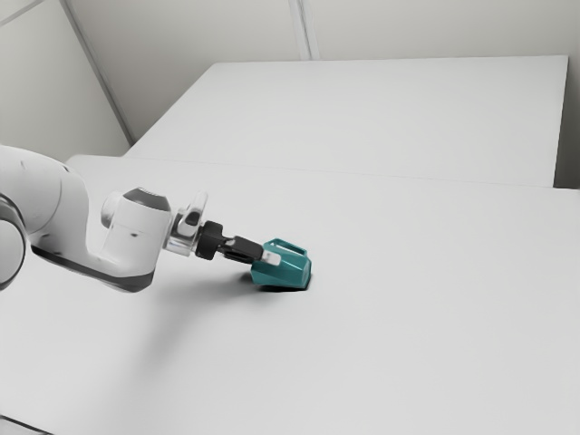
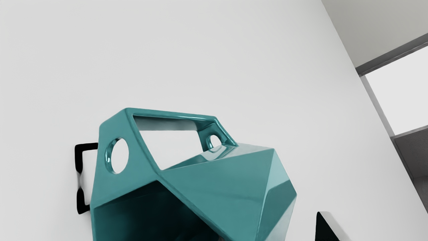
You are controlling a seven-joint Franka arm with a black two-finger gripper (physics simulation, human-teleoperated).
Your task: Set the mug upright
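In the exterior view my gripper reaches in from the left, its light tip overlapping the side of the teal mug. The mug is tipped on its side, its base toward the exterior view's right and its handle on the upper side. Whether the gripper's tip is inside the mouth or along the wall, I cannot tell. In the wrist view the faceted mug has its dark mouth turned partly toward my hand, with the angular handle above the body. The lower part of the mug is cut off there.
The white table carries a dark shadow close under the mug and a softer one below the arm. Another white surface stands beyond its far edge, with walls behind. Dark outlines lie beside the mug in the wrist view.
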